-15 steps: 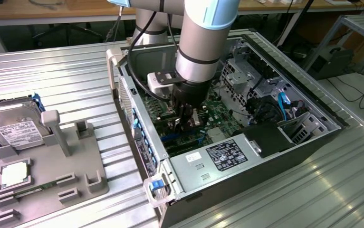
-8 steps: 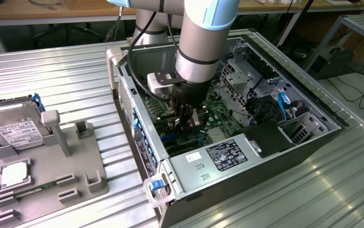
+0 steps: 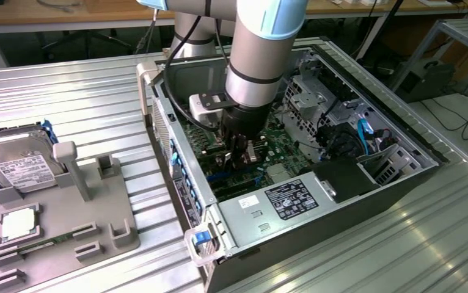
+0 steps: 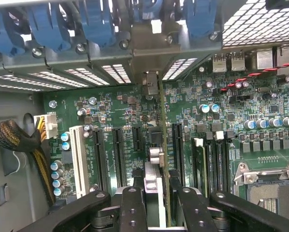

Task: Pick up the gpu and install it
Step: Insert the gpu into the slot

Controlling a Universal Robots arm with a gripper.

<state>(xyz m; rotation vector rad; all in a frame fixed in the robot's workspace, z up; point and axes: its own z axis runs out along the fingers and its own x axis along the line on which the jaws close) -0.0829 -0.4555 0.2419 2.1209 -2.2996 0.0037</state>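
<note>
Arm: reaches down from above into the open case [image 3: 340,201], which lies on its side on the metal counter [image 3: 79,91].
Tool: the tool [image 3: 242,152] hangs low inside the case, just above the board [image 4: 125,111]. In the wrist view the tool [image 4: 159,193] has its 2 black fingers [image 4: 132,208] closed on the gpu from either side.
Gpu: the gpu [image 4: 155,179] is held edge-on as a thin upright slab with a silvery part between the fingers. It runs straight away from the tool across the board, and its far end reaches the case's rear wall by the vented slot covers [image 4: 113,72].
Seating: I cannot tell whether its lower edge is pressed into a slot or just above one.
Neighbours: a long black slot [image 4: 177,145] lies just beside the gpu on 1 side. A short black slot [image 4: 137,140] lies on the other side, and a white slot [image 4: 78,159] lies farther off.
Board: the socket [image 4: 270,188] sits well apart from the gpu. Blue latches [image 4: 96,24] line the case wall above the slot covers.
Holder: a grey holder [image 3: 95,226] stands on the counter at the exterior view's left, well apart from the case.
On it: the drive [image 3: 18,165] with its white label leans at the back, and the chip [image 3: 18,223] lies flat in front of it.
</note>
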